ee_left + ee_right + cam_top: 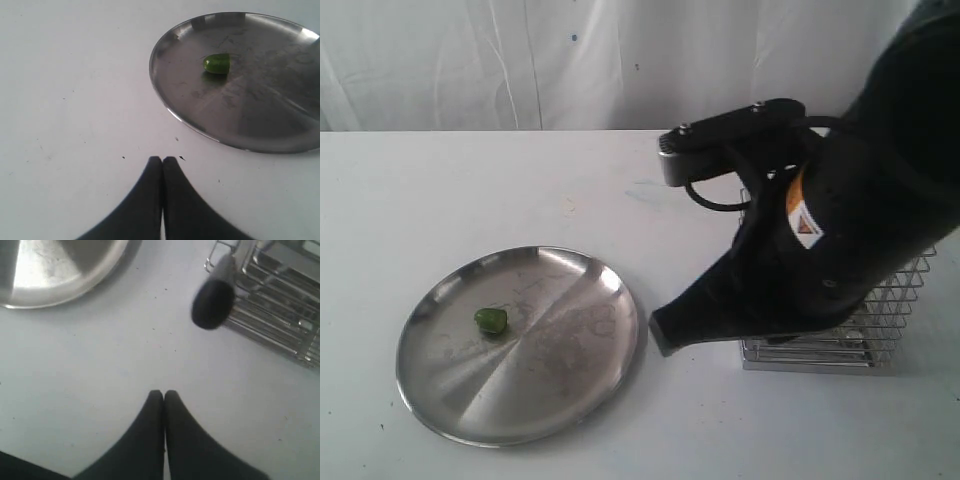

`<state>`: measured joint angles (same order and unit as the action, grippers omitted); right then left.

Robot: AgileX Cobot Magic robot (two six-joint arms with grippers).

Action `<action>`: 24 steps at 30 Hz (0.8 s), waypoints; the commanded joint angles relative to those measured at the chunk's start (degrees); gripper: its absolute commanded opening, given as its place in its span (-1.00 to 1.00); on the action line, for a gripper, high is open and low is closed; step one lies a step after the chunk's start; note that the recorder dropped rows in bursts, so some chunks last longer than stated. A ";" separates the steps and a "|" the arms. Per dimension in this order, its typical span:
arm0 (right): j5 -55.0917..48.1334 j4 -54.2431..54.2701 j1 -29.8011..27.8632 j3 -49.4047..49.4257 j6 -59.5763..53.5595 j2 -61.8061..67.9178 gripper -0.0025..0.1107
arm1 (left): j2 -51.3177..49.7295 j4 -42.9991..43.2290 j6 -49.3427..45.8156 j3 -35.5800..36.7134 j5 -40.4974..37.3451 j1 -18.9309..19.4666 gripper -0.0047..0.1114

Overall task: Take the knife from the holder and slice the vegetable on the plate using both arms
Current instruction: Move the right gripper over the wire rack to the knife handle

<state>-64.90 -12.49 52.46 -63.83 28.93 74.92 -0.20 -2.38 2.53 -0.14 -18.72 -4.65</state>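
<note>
Slim black knife point(212, 302) sits in the silver wire holder point(890, 320) toward the right edge of the white counter point(470, 190), handle poking out, so taking it seems the step in hand: the right pincer point(163, 392), tips together and empty like the left pincer point(162, 160), must open around that handle.

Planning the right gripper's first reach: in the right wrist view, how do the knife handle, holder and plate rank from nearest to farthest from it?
1. knife handle, poking out toward the right gripper.
2. holder, just behind that handle.
3. plate, off to the other side, farthest.
</note>
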 commanded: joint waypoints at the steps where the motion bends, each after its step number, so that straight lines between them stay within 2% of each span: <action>1: -2.98 -1.02 2.39 -4.02 3.68 1.30 -0.96 | 0.20 -0.34 -0.03 0.14 -1.50 -0.13 -0.92; 4: -5.06 -1.54 2.32 -5.29 7.91 1.30 -0.96 | 0.20 -0.34 -0.03 0.14 -1.50 -0.13 -0.92; 14: -5.06 -3.01 2.32 -7.10 10.30 0.51 -0.93 | 0.20 -0.34 -0.03 0.14 -1.44 -0.13 -0.92; 17: -5.06 -4.19 2.17 -7.72 11.19 0.51 -0.78 | 0.20 -0.34 -0.03 0.14 -1.44 -0.13 -0.92; 24: -5.06 -7.85 -3.59 -13.41 15.71 0.62 -0.09 | 0.20 -0.34 -0.03 0.14 -0.65 -0.13 -0.92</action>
<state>-69.78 -18.59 51.79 -76.10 43.13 75.95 -0.20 -2.38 2.53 -0.14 -18.72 -4.65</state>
